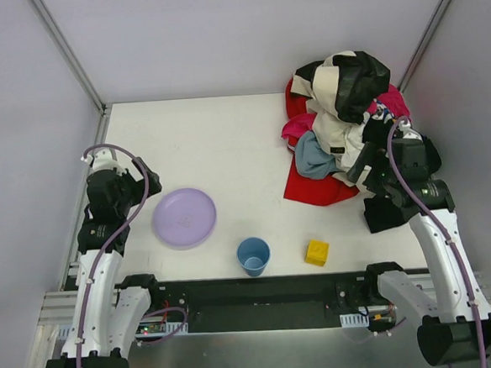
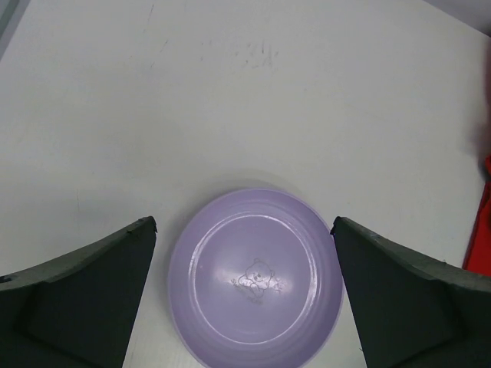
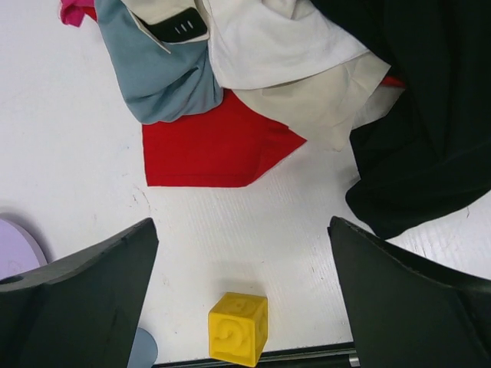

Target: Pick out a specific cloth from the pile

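The pile (image 1: pixel 341 101) lies at the table's back right: a cream-and-black jacket (image 3: pixel 291 61) on top, with a grey-blue piece (image 3: pixel 161 77) and magenta bits (image 1: pixel 296 128) at its left. The red cloth (image 1: pixel 309 188) lies under the pile, one flat corner (image 3: pixel 215 153) sticking out toward the front. My right gripper (image 3: pixel 242 223) hangs open over bare table just in front of that corner, holding nothing; in the top view it (image 1: pixel 378 175) sits at the pile's right front edge. My left gripper (image 2: pixel 244 222) is open above the purple plate, far from the pile.
A purple plate (image 1: pixel 185 218) with a bear print (image 2: pixel 257 276) lies at the left front. A blue cup (image 1: pixel 253 256) and a yellow cube (image 1: pixel 317 252) stand near the front edge; the cube (image 3: pixel 238 326) is below my right fingers. Walls close the back and sides.
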